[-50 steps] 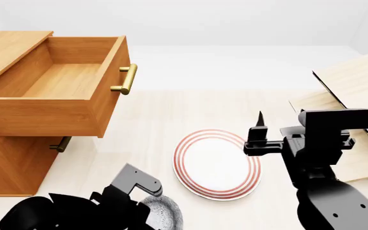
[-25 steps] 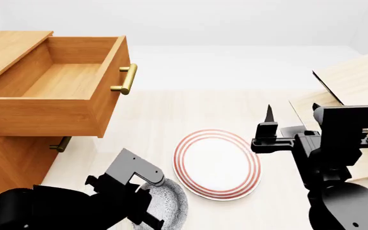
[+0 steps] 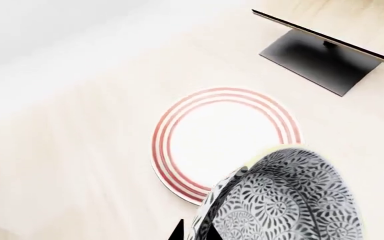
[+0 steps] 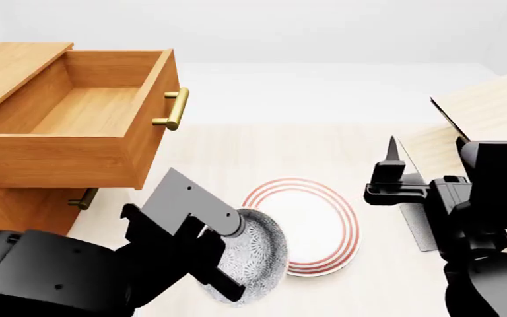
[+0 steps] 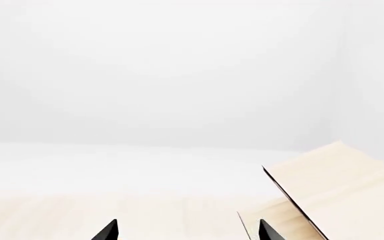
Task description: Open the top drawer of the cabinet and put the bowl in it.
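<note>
Bowl (image 4: 258, 257) now raised in left hand (image 4: 222, 264)

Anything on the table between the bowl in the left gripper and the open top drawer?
No. In the head view, only bare pale tabletop separates the bowl from the top drawer.

We find no text, label, brand, number or sign to read in any view. The bowl (image 4: 255, 261) carries only a grey-blue speckled scroll pattern, and the plate (image 4: 319, 224) beside it only red rings, neither forming letters. The cabinet (image 4: 11, 72) and its top drawer (image 4: 86, 112) show plain wood and a brass handle, unmarked. The black housings of both arms bear no lettering that we can make out.
</note>
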You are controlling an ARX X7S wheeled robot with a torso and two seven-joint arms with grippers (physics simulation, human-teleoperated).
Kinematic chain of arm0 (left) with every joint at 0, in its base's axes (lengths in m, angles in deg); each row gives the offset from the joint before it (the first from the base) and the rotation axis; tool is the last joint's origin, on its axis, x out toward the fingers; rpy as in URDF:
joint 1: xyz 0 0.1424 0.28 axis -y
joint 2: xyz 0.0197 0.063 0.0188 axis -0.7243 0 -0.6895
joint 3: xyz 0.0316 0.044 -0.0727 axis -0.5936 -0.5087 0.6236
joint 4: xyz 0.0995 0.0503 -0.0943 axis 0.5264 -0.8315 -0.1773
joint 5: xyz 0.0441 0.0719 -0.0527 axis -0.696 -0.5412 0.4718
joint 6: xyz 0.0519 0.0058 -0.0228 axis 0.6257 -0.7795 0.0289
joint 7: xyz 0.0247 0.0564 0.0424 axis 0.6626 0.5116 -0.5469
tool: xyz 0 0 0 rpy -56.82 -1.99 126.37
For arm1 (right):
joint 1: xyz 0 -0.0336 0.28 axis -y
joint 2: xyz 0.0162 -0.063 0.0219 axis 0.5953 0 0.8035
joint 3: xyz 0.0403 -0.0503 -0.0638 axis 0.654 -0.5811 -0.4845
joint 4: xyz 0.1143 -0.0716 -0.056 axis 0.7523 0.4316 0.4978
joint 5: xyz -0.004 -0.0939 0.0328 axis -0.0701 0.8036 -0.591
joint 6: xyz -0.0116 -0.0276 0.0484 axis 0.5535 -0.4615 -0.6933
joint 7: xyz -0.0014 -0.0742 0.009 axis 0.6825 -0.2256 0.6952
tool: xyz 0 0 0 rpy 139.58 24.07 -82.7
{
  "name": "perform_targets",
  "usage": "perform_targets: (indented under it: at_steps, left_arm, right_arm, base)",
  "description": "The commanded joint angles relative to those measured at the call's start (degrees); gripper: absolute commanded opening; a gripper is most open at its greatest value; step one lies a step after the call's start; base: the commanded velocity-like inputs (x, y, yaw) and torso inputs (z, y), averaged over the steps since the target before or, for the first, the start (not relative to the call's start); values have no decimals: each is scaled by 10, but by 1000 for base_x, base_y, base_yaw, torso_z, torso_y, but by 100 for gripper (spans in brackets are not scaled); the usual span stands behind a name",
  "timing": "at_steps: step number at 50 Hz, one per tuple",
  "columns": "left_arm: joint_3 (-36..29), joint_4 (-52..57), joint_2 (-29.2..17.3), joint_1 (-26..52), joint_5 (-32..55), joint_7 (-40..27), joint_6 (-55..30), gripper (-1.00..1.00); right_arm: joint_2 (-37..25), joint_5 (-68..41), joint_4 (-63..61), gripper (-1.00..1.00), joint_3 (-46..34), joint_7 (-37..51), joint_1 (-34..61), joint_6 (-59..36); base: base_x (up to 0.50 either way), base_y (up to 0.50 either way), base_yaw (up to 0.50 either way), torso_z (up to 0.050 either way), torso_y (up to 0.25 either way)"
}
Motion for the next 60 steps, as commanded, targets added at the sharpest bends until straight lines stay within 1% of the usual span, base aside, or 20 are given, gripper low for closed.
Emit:
perform_targets:
  at_steps: [1,12,17,22,28,36,46,60]
  left_arm:
    - [-3,6,17,74,77,-65,18,-100]
    - [-7,-11,31,173,152,-119,57,-100]
    - [-5,-34,34,240,188,-147,80,-100]
    - [-10,-62,38,294,212,-166,95,-100]
    - [-11,-100,43,346,214,-170,101,-100]
    - [0,-156,46,405,187,-167,113,-100]
    - [12,-265,40,461,103,-137,130,-100]
    - [1,-394,32,476,-29,-69,176,-100]
  right_arm:
    - [-3,-14,-12,100,21,5,7,-15]
    - [-6,-30,-31,100,40,10,9,-31]
    - [-6,-38,-40,100,46,12,10,-38]
    - [-7,-40,-41,100,47,14,10,-37]
    - [-9,-40,-39,100,47,13,6,-31]
    - [-10,-45,-42,100,47,15,5,-31]
    - [-11,-47,-42,100,42,19,6,-30]
    - [-11,-50,-41,100,35,24,4,-26]
  base:
    - [0,0,0,0,0]
    - [0,0,0,0,0]
    - [0,0,0,0,0]
    - [0,0,0,0,0]
    - [0,0,0,0,0]
    - [0,0,0,0,0]
    - [0,0,0,0,0]
    - [0,0,0,0,1]
